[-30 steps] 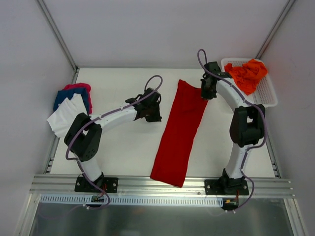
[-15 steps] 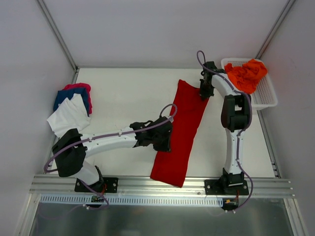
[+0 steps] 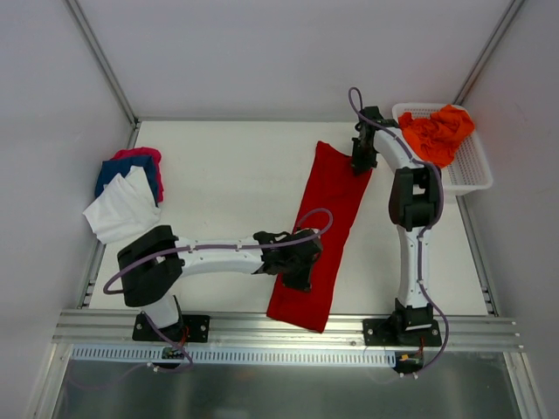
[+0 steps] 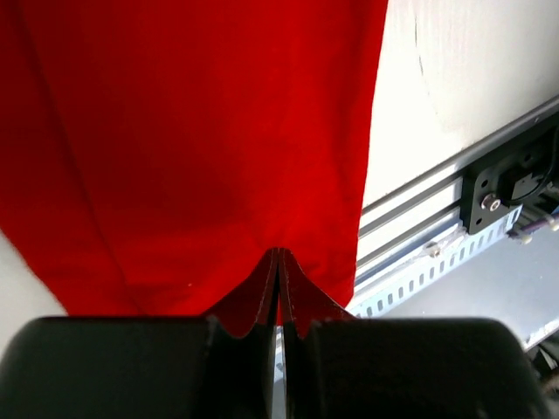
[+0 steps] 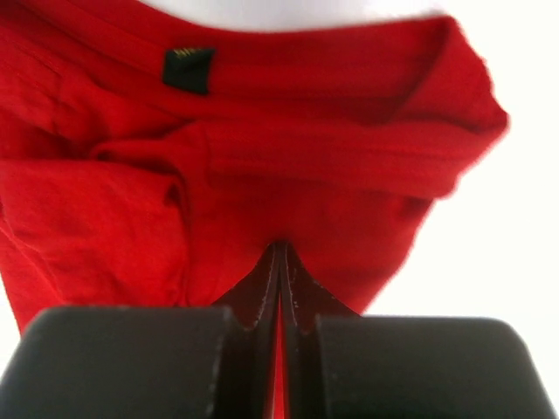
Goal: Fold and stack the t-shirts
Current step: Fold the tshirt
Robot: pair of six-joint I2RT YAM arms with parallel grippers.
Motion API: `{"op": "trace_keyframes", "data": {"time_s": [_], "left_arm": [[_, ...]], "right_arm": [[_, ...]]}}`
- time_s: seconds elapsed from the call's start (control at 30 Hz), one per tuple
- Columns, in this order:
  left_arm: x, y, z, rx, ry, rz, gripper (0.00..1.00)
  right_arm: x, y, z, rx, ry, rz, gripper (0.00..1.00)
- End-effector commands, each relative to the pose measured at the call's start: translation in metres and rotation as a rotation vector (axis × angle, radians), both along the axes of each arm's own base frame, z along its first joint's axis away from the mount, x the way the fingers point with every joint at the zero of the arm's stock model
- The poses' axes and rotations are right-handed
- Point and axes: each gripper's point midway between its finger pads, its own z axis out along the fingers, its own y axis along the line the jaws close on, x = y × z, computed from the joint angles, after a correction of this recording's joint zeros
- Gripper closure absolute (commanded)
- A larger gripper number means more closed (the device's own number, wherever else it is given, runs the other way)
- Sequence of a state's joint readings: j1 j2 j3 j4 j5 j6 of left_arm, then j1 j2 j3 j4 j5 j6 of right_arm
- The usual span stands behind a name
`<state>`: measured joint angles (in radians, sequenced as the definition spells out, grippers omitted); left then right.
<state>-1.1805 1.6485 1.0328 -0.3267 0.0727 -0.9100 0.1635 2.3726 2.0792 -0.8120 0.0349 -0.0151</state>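
Note:
A deep red t-shirt [image 3: 327,205] lies folded into a long strip running from the back centre to the table's front edge. My left gripper [image 3: 299,272] is shut, low over the strip's near part; in the left wrist view its tips [image 4: 278,251] sit on the red cloth [image 4: 192,131] beside the shirt's side edge. My right gripper [image 3: 360,164] is shut at the strip's far right corner, its tips [image 5: 279,244] against the bunched collar end [image 5: 262,148], which bears a black label [image 5: 188,70]. Neither gripper visibly pinches cloth.
A stack of white [image 3: 118,209], blue [image 3: 113,170] and pink [image 3: 140,154] t-shirts lies at the left edge. A white mesh basket [image 3: 476,170] at the back right holds crumpled orange t-shirts [image 3: 437,131]. The aluminium rail [image 3: 262,327] runs along the front.
My left arm swung from the table's middle over to the red shirt's near part. My right gripper came down at the shirt's far corner. The shirt has not moved.

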Motion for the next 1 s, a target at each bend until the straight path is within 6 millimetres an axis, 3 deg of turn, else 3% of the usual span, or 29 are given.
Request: {"op": "trace_keyframes", "data": {"time_s": [0.0,0.23,0.4,0.8,0.93,0.97], "left_arm": [[-0.021,-0.013,-0.010,-0.038,0.089,-0.037,1.00],[-0.040,-0.038,-0.025,-0.136,0.187,-0.089,1.00],[-0.042,-0.054,-0.022,-0.189,0.207,-0.113,1.00],[-0.028,-0.101,0.007,-0.307,0.163,-0.164,1.00],[-0.015,-0.105,0.021,-0.331,0.071,-0.162,1.00],[-0.010,-0.103,0.017,-0.314,0.039,-0.153,1.00]], "right_arm": [[0.000,0.015,0.001,0.059,0.025,0.018,0.99],[0.013,0.034,0.003,0.141,0.011,0.048,0.99],[0.019,0.047,0.004,0.195,0.010,0.073,1.00],[0.040,0.077,0.005,0.339,-0.038,0.108,1.00],[0.047,0.084,0.015,0.354,-0.110,0.152,1.00],[0.047,0.082,0.021,0.346,-0.132,0.159,1.00]]}}
